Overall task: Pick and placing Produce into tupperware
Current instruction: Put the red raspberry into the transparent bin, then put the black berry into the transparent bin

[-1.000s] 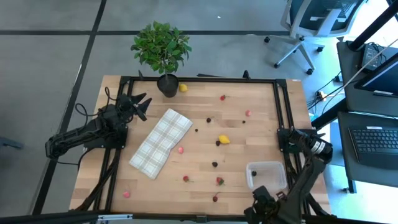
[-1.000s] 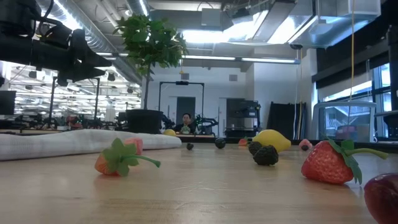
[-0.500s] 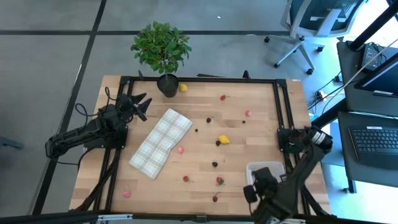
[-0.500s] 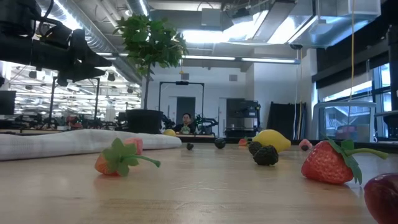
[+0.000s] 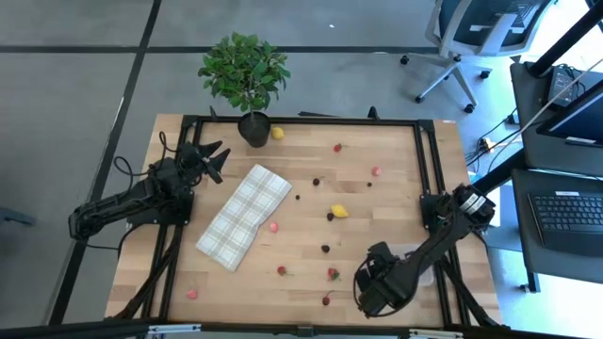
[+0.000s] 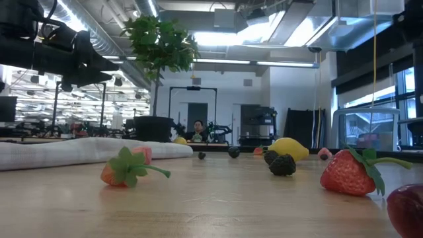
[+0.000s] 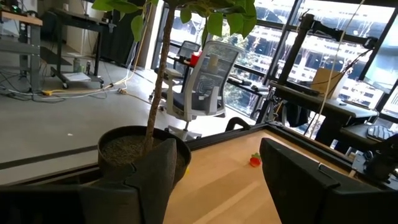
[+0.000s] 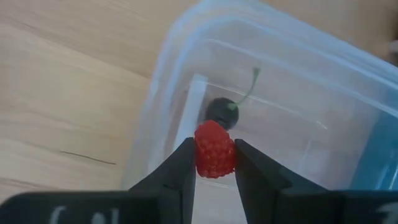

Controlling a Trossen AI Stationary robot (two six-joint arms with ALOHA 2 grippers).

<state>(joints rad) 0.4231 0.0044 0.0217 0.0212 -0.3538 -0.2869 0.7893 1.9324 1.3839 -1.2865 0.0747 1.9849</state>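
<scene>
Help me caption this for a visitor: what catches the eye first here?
The right gripper pinches a red raspberry over the clear tub, where a dark cherry already lies. Fruit pieces are scattered across the wooden table, with a plaid cloth and a potted plant toward the left arm's side, where the left gripper waits open.

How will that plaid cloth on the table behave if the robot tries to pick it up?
The plaid cloth is folded flat, so it is probably soft and would sag or unfold when lifted by one edge. It looks thin and light, and pushed, it would likely bunch up on the wooden table rather than slide whole.
</scene>
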